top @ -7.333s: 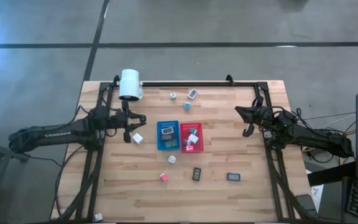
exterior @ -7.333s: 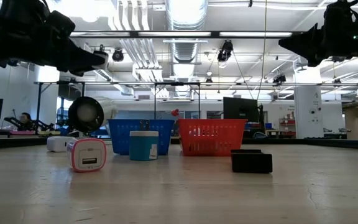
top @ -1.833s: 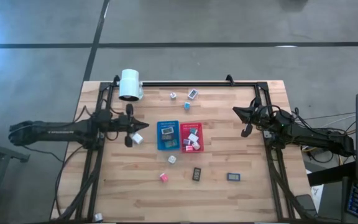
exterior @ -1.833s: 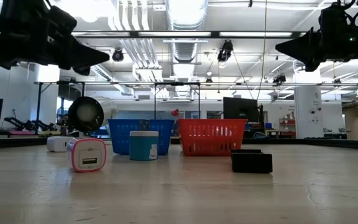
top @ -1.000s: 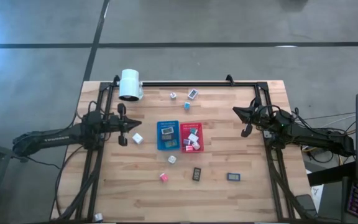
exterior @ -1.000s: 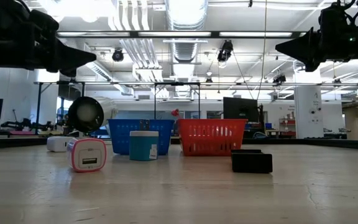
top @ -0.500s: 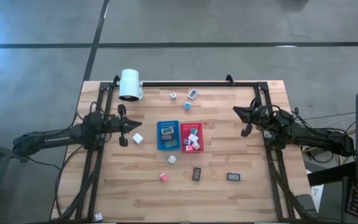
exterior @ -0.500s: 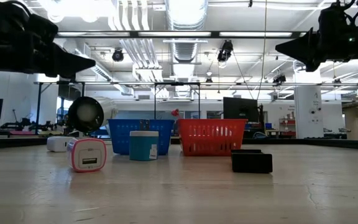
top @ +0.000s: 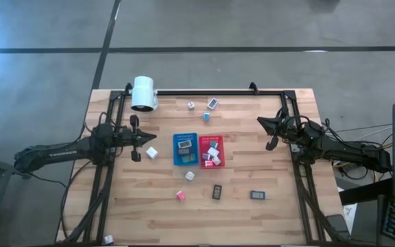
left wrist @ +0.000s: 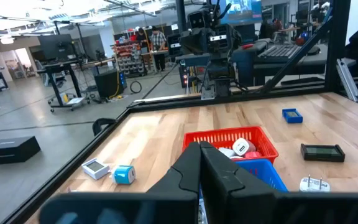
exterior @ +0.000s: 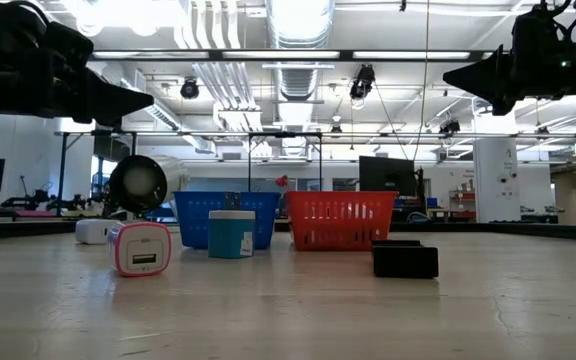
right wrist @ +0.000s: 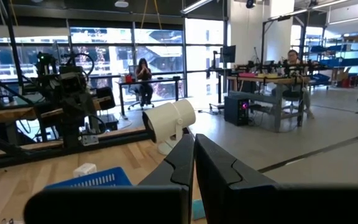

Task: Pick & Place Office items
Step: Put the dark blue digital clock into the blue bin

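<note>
High view: cubes (top: 212, 154) in red tray (top: 217, 139)

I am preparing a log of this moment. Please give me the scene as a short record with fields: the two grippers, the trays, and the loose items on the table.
left gripper: shut, empty, above the table's left side beside a white cube
right gripper: shut, empty, above the right side
blue tray: mid-table, holds a few items
red tray: touching the blue tray, holds several items
loose items: pink cube, two dark flat rectangles
white cylinder: far left corner
</note>
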Available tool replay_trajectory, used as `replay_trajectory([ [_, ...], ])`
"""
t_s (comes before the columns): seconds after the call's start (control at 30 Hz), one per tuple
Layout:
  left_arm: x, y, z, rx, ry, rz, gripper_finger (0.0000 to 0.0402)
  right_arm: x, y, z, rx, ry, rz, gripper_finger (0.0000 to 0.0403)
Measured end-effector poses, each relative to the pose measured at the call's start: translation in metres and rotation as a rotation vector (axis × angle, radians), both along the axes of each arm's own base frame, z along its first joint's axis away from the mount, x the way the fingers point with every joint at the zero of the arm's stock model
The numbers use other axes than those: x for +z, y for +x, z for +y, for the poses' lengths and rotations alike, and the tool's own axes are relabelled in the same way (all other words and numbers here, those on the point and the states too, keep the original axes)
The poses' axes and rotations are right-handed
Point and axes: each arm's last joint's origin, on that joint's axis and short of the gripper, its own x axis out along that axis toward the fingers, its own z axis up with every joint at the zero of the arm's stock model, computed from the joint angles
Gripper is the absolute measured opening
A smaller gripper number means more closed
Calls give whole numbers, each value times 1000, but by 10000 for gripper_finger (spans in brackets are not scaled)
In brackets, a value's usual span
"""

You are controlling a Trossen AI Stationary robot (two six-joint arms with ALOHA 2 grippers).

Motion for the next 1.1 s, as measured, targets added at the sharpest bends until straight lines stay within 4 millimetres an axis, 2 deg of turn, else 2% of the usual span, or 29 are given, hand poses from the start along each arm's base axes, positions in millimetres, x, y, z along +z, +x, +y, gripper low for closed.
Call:
replay_trajectory([
  [0.2,1,0,0,-2,5,-8,6,0,0,0,-4,-15,7,13],
  [0.37,0,0,-2,-87,17,-1,6,1,0,0,-4,-19,-3,13],
  [0.67,0,0,-2,-83,14,-4,11,2,0,0,-4,-21,-13,13],
  [0.87,15,0,-3,-89,-74,-152,8,2,0,0,-4,-28,-10,13],
  [1.1,14,0,-2,-75,-45,-146,13,2,0,0,-3,-25,-13,13],
])
